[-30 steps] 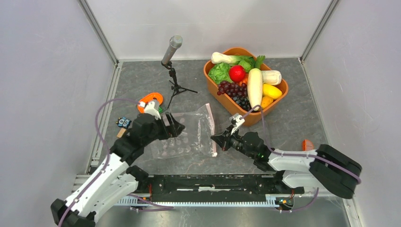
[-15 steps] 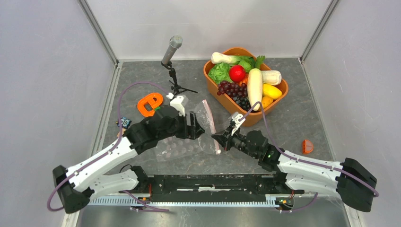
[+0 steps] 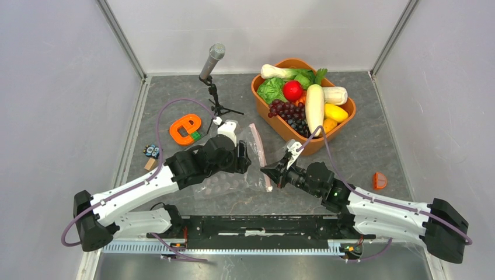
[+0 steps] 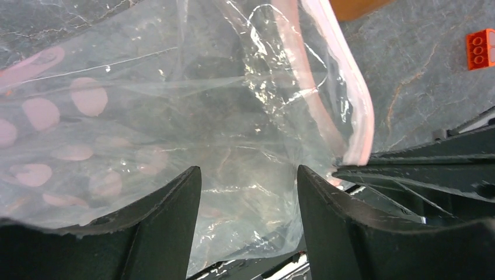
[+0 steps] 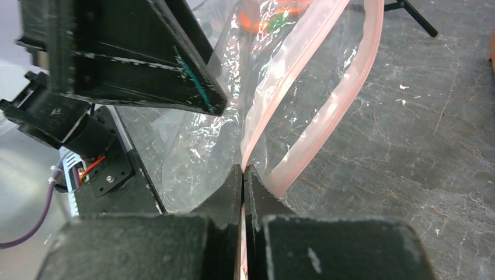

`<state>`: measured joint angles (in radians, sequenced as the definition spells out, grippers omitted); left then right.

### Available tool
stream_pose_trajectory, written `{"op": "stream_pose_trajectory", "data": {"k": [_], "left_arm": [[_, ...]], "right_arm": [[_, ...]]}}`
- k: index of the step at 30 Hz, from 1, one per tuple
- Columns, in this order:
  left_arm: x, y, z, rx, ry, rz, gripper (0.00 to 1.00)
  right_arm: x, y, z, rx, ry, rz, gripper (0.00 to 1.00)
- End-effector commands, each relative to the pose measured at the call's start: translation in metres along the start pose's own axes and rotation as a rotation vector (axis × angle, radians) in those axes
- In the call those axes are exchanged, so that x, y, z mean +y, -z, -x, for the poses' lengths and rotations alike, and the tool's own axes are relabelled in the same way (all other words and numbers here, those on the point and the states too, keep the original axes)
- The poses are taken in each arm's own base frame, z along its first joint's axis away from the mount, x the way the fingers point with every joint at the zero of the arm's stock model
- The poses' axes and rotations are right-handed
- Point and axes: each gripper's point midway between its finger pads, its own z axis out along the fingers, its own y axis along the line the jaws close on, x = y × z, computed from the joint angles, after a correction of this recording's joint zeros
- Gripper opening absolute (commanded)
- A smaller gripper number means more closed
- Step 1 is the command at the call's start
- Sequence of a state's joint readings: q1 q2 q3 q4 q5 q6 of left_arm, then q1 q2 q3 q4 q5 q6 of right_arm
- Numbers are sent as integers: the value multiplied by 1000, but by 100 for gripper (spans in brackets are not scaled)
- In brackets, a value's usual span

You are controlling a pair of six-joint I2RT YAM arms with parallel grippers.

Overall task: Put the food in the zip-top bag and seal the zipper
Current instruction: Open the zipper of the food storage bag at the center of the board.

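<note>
Top external view had the zip-top bag [image 3: 225,182] between the two arms, its zipper [image 3: 258,153] edge held up off the counter by the right gripper. Well apart from it, the food [image 3: 314,104] sat heaped in the orange tub [image 3: 255,92] at the far right of the counter. Right wrist view showed the right fingers [image 5: 219,233] pressed fully together on the near end of one pink zipper strip. The other strip bowed away from it, so the mouth gaped. Left wrist view showed the left fingers [image 4: 154,233] spread wide with nothing clamped and clear film filling the gap between them. Whether they touched the film could not be told. Both sets of fingers were near each other at the bag's mouth.
</note>
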<state>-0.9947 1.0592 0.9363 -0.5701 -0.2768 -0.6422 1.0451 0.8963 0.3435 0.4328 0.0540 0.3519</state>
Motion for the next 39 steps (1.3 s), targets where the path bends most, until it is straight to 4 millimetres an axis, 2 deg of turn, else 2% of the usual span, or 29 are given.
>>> {"op": "stream_pose_trajectory", "data": {"k": [1, 3, 9, 16, 21, 25, 26, 30, 34, 39], "left_arm": [[-4, -4, 12, -61, -1, -6, 68], [-10, -6, 10, -72, 13, -49, 65], [-15, -14, 1, -63, 19, -91, 44], [-21, -10, 5, -93, 33, -139, 3], [-22, -4, 8, -111, 5, -160, 2], [-22, 6, 9, -135, -23, -197, 2], [-22, 10, 9, -146, -28, -210, 2], [-20, 25, 12, -188, -32, -251, 2], [-19, 35, 11, -206, -49, -279, 2], [-24, 42, 9, -214, -78, -328, 2]], "right_arm": [[19, 1, 35, -98, -6, 67, 0], [20, 2, 35, -98, -9, 73, 0], [26, 5, 40, -119, -19, 101, 0], [26, 4, 37, -109, -11, 103, 0], [32, 6, 38, -119, -17, 138, 3], [31, 11, 44, -148, -36, 129, 19], [24, 11, 47, -156, -48, 89, 21], [5, 19, 57, -187, -67, -25, 42], [0, 29, 74, -234, -108, -63, 47], [-11, 28, 75, -216, -185, -123, 48]]}}
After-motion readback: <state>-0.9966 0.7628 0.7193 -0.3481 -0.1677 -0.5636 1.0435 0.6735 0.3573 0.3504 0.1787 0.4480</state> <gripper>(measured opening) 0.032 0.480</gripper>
